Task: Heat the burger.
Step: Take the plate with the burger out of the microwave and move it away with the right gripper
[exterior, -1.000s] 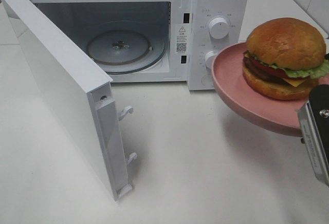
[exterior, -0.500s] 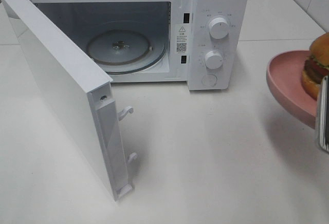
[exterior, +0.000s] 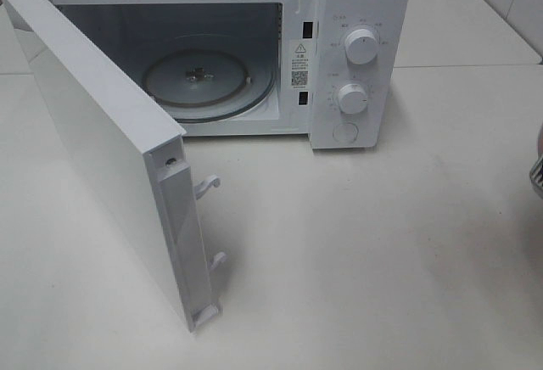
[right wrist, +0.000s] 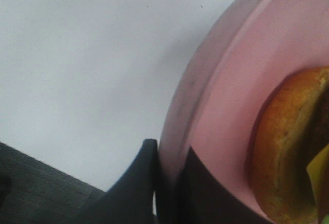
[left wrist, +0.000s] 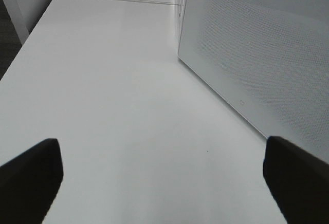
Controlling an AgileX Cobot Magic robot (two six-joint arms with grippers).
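While clamped on the pink plate's (right wrist: 216,106) rim under the burger (right wrist: 288,147), right claw (right wrist: 167,183); left claw (left wrist: 164,175) wide open.

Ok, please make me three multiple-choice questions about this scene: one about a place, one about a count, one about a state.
1. Where is the burger?
A. on the pink plate
B. on the glass turntable
C. on the bare table

2. How many round knobs does the microwave have?
A. one
B. two
C. four

3. How does the microwave door stand?
A. shut
B. swung open
C. taken off

Answers:
1. A, the right wrist view shows the bun on the plate, whose rim the right gripper pinches.
2. B, an upper and a lower knob on the panel.
3. B, the cavity is exposed and the latch hooks are free.
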